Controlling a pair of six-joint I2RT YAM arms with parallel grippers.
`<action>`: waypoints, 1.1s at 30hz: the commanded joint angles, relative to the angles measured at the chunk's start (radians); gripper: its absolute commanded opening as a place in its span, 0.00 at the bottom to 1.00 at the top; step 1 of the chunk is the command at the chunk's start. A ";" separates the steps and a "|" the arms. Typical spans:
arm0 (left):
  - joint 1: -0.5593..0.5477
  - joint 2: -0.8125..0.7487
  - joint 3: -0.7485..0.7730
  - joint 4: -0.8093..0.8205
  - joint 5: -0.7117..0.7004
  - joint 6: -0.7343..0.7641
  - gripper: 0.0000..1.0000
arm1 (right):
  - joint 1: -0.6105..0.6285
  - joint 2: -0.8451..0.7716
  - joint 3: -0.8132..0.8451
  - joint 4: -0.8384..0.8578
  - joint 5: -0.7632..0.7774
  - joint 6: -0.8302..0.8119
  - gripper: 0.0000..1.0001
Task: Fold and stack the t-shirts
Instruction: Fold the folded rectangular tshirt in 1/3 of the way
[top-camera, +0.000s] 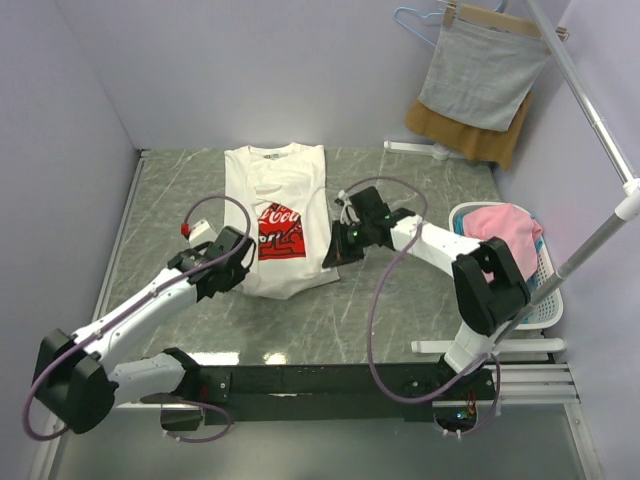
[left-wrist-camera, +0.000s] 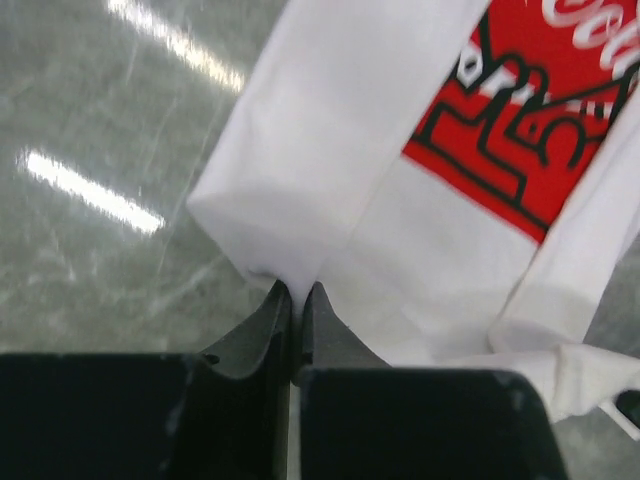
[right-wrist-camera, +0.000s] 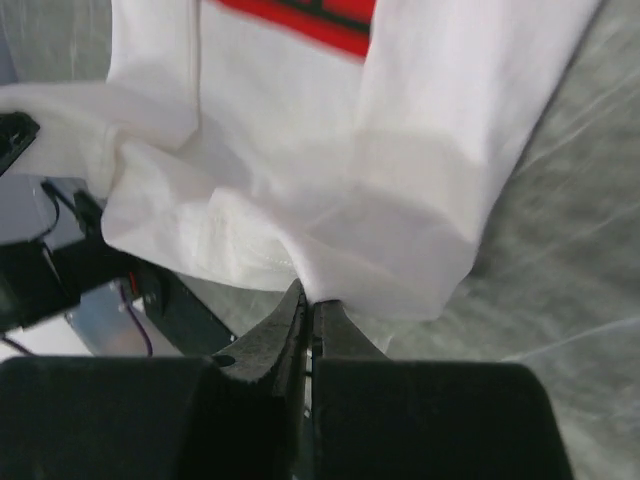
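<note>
A white t-shirt (top-camera: 283, 190) with a red chest print lies on the table's middle, sides folded inward into a narrow strip. My left gripper (top-camera: 243, 262) is shut on the shirt's lower left edge; the white cloth (left-wrist-camera: 330, 180) is pinched between its fingertips (left-wrist-camera: 296, 292). My right gripper (top-camera: 334, 258) is shut on the shirt's lower right edge; the cloth (right-wrist-camera: 330, 200) is pinched at its tips (right-wrist-camera: 308, 296). The bottom hem is raised slightly between both grippers.
A white laundry basket (top-camera: 548, 290) holding pink cloth (top-camera: 505, 232) stands at the right. A grey cloth (top-camera: 480, 75) and a mustard-brown cloth (top-camera: 470, 135) hang from a rack at the back right. A metal pole (top-camera: 595, 120) slants along the right side.
</note>
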 joint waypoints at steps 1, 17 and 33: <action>0.105 0.084 0.061 0.192 -0.041 0.183 0.06 | -0.062 0.103 0.165 -0.012 -0.025 -0.048 0.00; 0.346 0.534 0.250 0.628 0.086 0.455 0.06 | -0.178 0.603 0.785 -0.186 -0.053 -0.097 0.00; 0.386 0.502 0.302 0.536 0.001 0.464 0.80 | -0.234 0.456 0.701 -0.028 0.073 -0.111 0.62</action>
